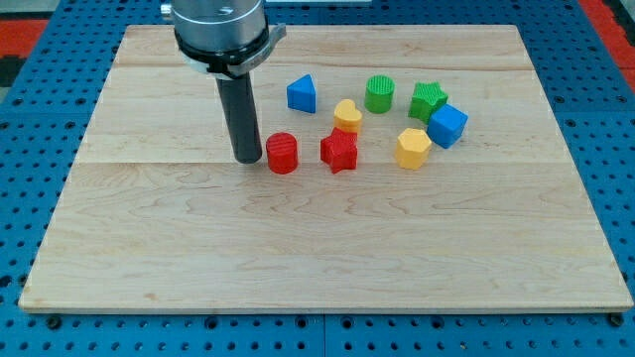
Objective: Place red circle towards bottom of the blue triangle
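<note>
On the pale wooden desk (149, 248), my tip (248, 159) rests just left of the red circle block (282, 153), almost touching it. The blue triangle block (302, 94) sits farther back and slightly right of the circle (a red star block (339, 151) lies to its right). This arm carries no claw, only the dark rod.

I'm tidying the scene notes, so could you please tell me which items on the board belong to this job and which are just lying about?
Part of the job:
red circle
blue triangle
my tip, just at the red circle's left in the view

Just lying about:
red star
yellow heart
green cylinder
green star
blue cube
yellow hexagon
</note>
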`<state>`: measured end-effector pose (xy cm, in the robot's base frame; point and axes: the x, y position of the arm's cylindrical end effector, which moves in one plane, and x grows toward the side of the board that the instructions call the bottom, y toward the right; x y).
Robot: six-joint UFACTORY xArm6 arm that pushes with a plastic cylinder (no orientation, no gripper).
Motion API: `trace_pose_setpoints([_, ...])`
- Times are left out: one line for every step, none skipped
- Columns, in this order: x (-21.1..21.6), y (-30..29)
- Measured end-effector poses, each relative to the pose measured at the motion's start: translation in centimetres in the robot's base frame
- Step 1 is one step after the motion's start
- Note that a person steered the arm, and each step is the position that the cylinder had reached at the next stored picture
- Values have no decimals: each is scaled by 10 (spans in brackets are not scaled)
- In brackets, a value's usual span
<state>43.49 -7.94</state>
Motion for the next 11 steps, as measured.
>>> trace_pose_setpoints([42,12])
trace_pose_setpoints([32,63])
trace_pose_setpoints([0,51])
trace_pose_setpoints([6,42])
trace_pose_setpoints([24,20])
trace_pose_setpoints([6,-13])
trace_pose_setpoints([-7,15])
trace_pose_setpoints([-10,26])
trace_pose_setpoints([-14,7])
trace_pose_setpoints([-25,12])
trace_pose_setpoints([-25,12])
